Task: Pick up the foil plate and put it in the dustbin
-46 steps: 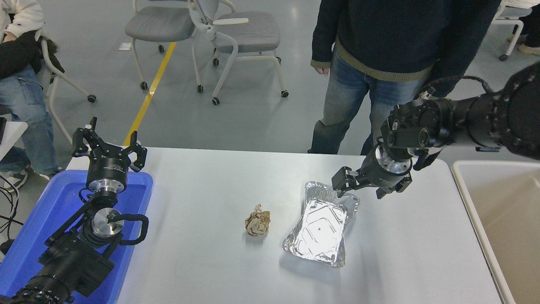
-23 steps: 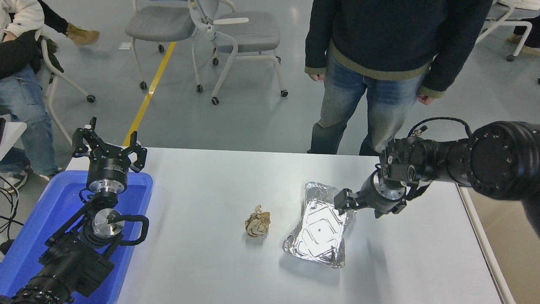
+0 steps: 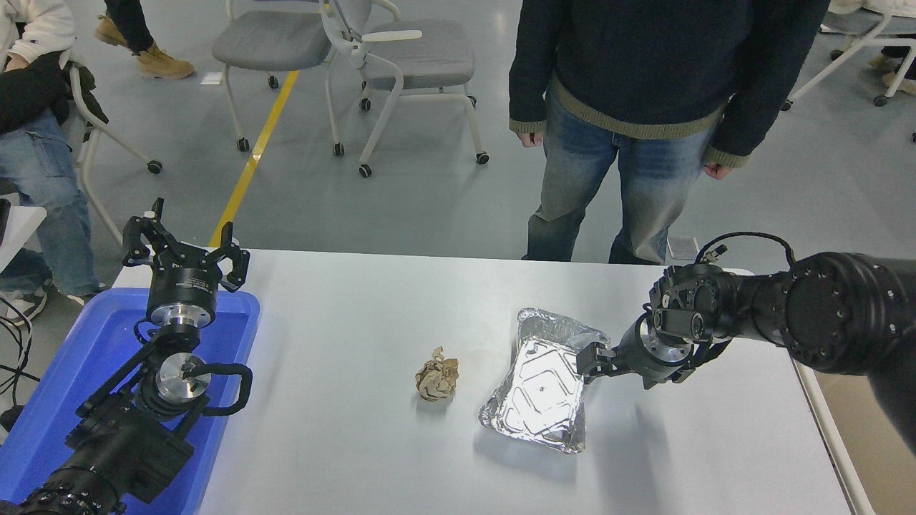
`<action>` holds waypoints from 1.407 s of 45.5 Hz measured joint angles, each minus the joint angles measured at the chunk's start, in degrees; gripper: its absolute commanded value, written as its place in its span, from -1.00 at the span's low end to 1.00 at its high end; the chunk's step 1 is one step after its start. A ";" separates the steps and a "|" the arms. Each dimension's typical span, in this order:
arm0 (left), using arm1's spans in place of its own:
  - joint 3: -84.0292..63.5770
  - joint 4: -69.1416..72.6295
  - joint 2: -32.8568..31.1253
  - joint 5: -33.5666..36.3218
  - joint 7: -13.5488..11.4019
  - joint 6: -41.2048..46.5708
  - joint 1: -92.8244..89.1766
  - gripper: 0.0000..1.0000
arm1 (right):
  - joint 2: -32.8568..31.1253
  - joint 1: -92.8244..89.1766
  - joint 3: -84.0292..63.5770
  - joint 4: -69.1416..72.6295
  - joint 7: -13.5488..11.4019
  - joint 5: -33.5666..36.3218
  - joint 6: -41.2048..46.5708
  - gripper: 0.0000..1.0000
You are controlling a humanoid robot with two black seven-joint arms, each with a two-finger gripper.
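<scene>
Nearest the camera, the parked left gripper (image 3: 184, 252) is seen at the lower left above a bright blue plastic tray (image 3: 86, 357), its fingers spread and nothing between them; no part in the work is taken by it.

On the smooth white table (image 3: 343, 443), a small crumpled brown paper ball (image 3: 437, 379) lies apart to the left of the foil plate (image 3: 545, 386), a shiny silver rectangular aluminium tray with a crinkled rim and an embossed bottom. The tray rests flat on the table, somewhat bent, its far right corner pushed out of square.

Compared with a second ago, the right gripper (image 3: 592, 360) has been lowered from above the tray's far end and brought down to the right rim, where its tip now meets the foil. The tray itself has not been shifted or lifted. The jaws have not closed on the rim. The approach is judged finished and the grasp about to be made; thin foil is likely to crumple or slip under a pinch, so a firm hold on the rim will be needed.

At the right edge only a sliver of the dustbin (image 3: 891, 400), beige inside with an off-white rim, is shown, behind the arm. Beyond the table a person in a dark sweater and jeans (image 3: 630, 107) stands, hands at the sides.
</scene>
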 measured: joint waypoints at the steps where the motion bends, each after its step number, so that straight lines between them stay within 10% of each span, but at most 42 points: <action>1: 0.00 0.00 0.00 0.00 0.00 0.00 0.00 0.98 | 0.00 -0.18 0.00 -0.15 0.00 0.00 -0.03 0.97; 26: -0.03 0.00 0.00 0.00 0.01 0.01 0.00 0.98 | 0.00 -2.30 0.65 -2.18 -0.02 0.56 -0.15 0.92; 49: -0.03 0.00 0.00 0.00 0.01 0.00 0.00 0.98 | 0.00 -4.56 1.38 -3.59 -0.02 0.32 -1.80 -0.37; 54: -0.03 0.00 0.00 0.00 0.01 0.00 0.00 0.98 | 0.01 -4.99 1.38 -3.79 -0.02 0.17 -2.19 -1.00; 64: -0.06 0.00 0.00 0.00 0.01 0.00 0.00 0.98 | 0.01 -5.38 1.40 -3.94 -0.02 -0.13 -2.45 -1.00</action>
